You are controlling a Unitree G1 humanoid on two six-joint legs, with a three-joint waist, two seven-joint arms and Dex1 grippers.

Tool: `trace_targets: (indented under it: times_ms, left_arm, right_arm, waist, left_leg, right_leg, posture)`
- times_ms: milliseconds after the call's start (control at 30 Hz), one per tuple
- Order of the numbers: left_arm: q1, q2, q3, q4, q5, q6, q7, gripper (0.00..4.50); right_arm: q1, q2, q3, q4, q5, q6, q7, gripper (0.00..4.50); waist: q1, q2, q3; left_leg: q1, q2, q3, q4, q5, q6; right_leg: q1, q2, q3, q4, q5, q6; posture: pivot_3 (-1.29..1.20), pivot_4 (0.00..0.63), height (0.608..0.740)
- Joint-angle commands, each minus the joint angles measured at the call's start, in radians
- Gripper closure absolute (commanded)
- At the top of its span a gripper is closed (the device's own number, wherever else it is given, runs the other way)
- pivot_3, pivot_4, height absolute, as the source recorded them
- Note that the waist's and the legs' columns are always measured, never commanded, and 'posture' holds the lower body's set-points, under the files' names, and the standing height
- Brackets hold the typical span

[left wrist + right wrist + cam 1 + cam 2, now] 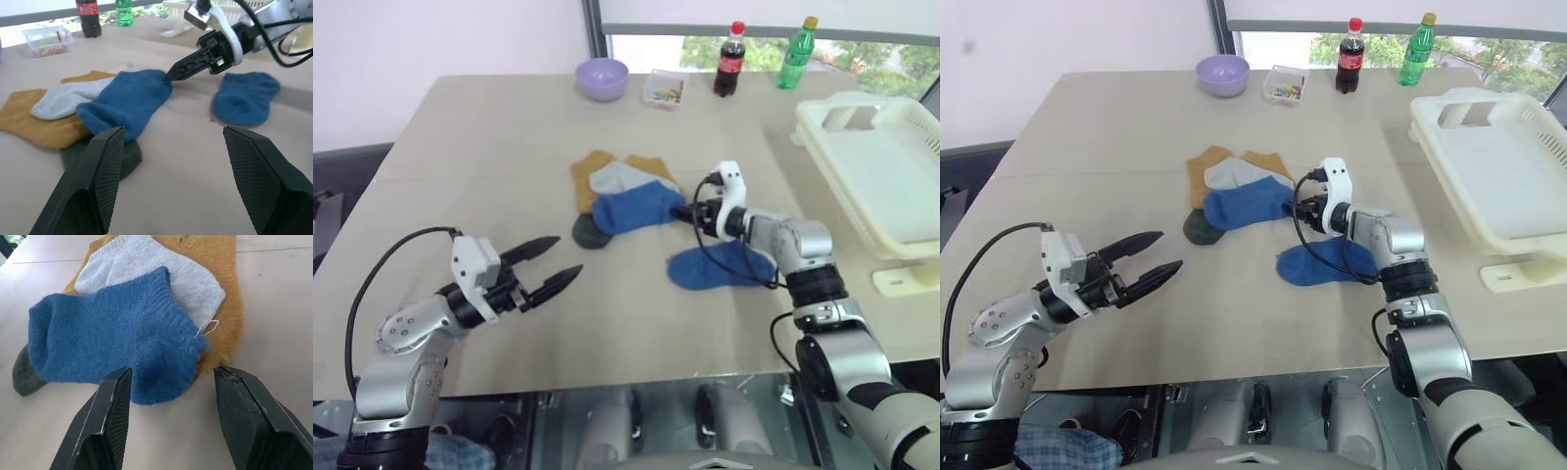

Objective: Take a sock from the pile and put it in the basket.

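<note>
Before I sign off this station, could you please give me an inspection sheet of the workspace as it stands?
Surface: beige rectangular table, no spills seen.
Job's things: pile of mustard, light grey, dark and blue ankle socks mid-table; one more blue sock lies apart beside it; white slotted plastic laundry basket on the robot's right, no sock seen inside.
Clutter: lilac bowl, clear plastic box, cola bottle, green bottle at the far edge.
Grippers: left tool open, holding nothing; right tool open at the pile's blue sock.
Cables: black cable along the right forearm, trailing over the separate sock.
Surroundings: window behind.
</note>
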Motion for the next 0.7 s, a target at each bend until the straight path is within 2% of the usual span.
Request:
trace_targets:
  times_ms: [33, 133, 267, 500, 700]
  left_arm:
    - [0.009, 0.004, 0.026, 0.000, 0.008, -0.029, 0.007, 1.05]
    - [0.012, 0.005, 0.027, 0.003, 0.006, -0.032, 0.006, 1.05]
    - [0.013, 0.005, 0.026, 0.002, 0.002, -0.031, 0.005, 1.05]
    - [-0.004, 0.005, 0.004, 0.004, -0.006, -0.017, -0.009, 1.05]
    - [-0.025, -0.009, -0.057, -0.007, 0.012, 0.001, -0.012, 1.05]
  right_arm:
    - [-0.033, 0.004, -0.016, -0.002, -0.001, -0.032, 0.024, 1.79]
    - [-0.037, 0.002, -0.015, 0.003, -0.007, -0.041, 0.026, 2.50]
    - [-0.032, -0.007, -0.014, -0.029, -0.008, -0.019, 0.032, 4.44]
    - [0.003, -0.041, -0.012, -0.148, -0.003, 0.062, 0.026, 4.48]
    - [0.056, -0.132, 0.001, -0.302, -0.005, 0.182, 0.026, 4.48]
  waist:
    - [0.000, 0.000, 0.000]
    - [0.000, 0.000, 0.000]
    - [0.000, 0.000, 0.000]
    - [0.001, 0.000, 0.000]
    - [0.002, 0.000, 0.000]
  left_leg:
    - [0.000, 0.000, 0.000, 0.000, 0.000, 0.000]
    - [0.000, 0.000, 0.000, 0.000, 0.000, 0.000]
    - [0.000, 0.000, 0.000, 0.000, 0.000, 0.000]
    - [0.000, 0.000, 0.000, 0.000, 0.000, 0.000]
    - [-0.001, 0.000, 0.000, 0.000, 0.000, 0.000]
  right_leg:
    - [0.000, 0.000, 0.000, 0.000, 0.000, 0.000]
    - [0.000, 0.000, 0.000, 0.000, 0.000, 0.000]
    - [0.000, 0.000, 0.000, 0.000, 0.000, 0.000]
    - [0.000, 0.000, 0.000, 0.000, 0.000, 0.000]
    - [0.000, -0.001, 0.000, 0.000, 0.000, 0.000]
  posture:
    - [0.00, 0.150, 0.733]
    - [0.00, 0.150, 0.733]
    - [0.00, 0.150, 0.733]
    - [0.00, 0.150, 0.733]
    - [0.00, 0.150, 0.733]
